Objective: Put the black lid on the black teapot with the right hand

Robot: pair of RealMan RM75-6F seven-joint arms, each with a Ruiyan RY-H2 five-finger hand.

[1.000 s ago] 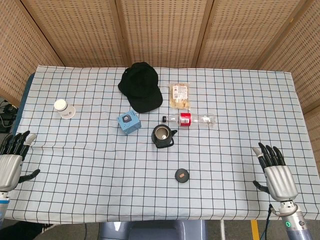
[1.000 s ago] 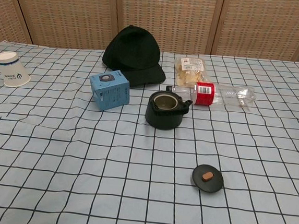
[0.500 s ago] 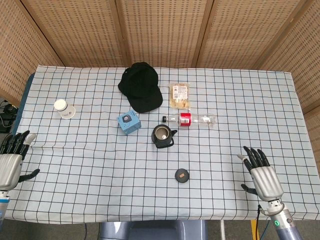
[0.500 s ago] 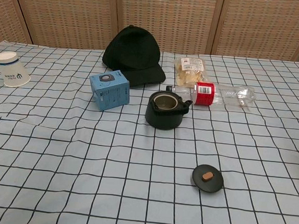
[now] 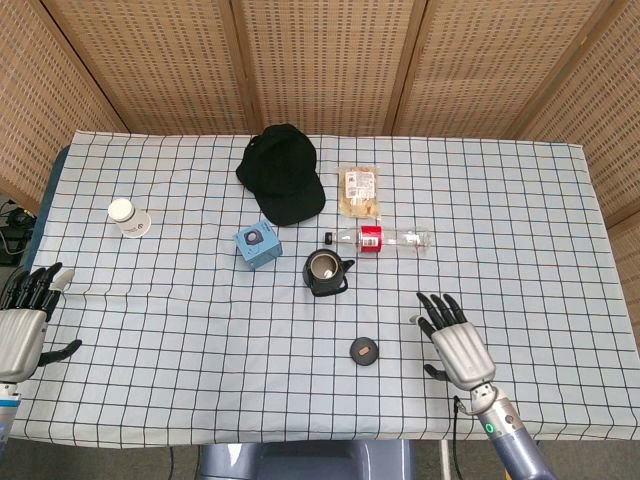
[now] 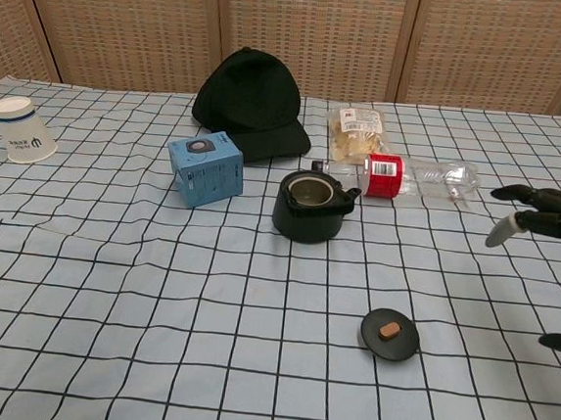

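Observation:
The black teapot [image 5: 326, 272] [image 6: 309, 205] stands uncovered mid-table, its mouth showing. The black lid [image 5: 364, 351] [image 6: 388, 334] with a brown knob lies flat on the checked cloth, nearer the front and a little right of the pot. My right hand [image 5: 455, 343] [image 6: 547, 216] hovers open with fingers spread, right of the lid and apart from it. At the table's front left edge my left hand [image 5: 22, 318] is open and holds nothing; the chest view does not show it.
A black cap [image 5: 283, 172] lies behind the teapot. A blue box [image 5: 257, 243] sits left of the pot, and a clear bottle with a red label [image 5: 380, 238] lies right behind it beside a snack bag [image 5: 360, 190]. A paper cup [image 5: 128, 216] stands upside down far left.
My right hand has swept left from the table's right edge toward the lid and now shows in the chest view. The left hand, lid and teapot have not moved.

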